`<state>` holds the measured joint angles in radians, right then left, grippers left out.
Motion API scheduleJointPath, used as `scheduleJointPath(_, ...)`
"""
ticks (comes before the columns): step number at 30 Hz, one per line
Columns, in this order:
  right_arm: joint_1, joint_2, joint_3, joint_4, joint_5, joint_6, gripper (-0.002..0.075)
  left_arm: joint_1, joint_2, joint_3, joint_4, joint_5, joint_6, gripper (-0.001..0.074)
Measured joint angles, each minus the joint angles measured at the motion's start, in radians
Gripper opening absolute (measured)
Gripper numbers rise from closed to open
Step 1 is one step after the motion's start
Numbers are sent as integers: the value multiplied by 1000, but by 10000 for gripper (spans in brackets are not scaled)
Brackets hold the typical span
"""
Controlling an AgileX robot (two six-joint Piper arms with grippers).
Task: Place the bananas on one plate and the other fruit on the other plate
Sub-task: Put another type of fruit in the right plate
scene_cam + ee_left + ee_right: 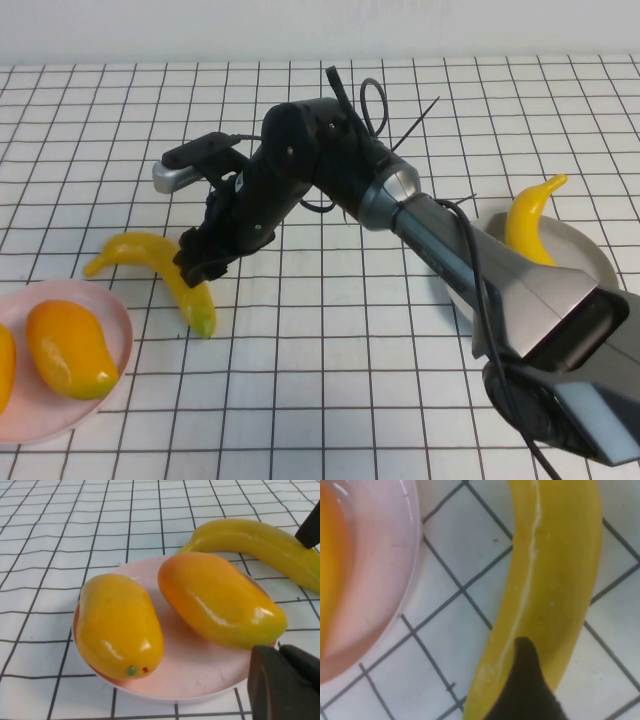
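At lower left we see two mangoes [70, 348] on the pink plate [112, 312]. Left-centre, our right gripper [200, 268] hovers over one banana [150, 262]; another [529, 220] rests on the grey plate [583, 250] at right. Our left gripper is shut.

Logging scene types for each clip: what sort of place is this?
Likely a lab test bench: white gridded table, plastic-looking mangoes on pink plate, right gripper over a banana. Left gripper beside that plate.
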<state>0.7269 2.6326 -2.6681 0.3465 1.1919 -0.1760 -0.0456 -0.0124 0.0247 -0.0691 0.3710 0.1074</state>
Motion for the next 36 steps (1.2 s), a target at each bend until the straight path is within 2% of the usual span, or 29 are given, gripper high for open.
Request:
scheduleJointPath(11, 60, 14, -43, -7, 29, -8, 430, 0, 0, 0, 0, 0, 0, -4)
scheduleJointPath(17, 60, 15, -121, -37, 46, -8, 419, 0, 0, 0, 0, 0, 0, -4)
scheduleJointPath(36, 71, 67, -119, -50, 46, -8, 414, 0, 0, 0, 0, 0, 0, -4)
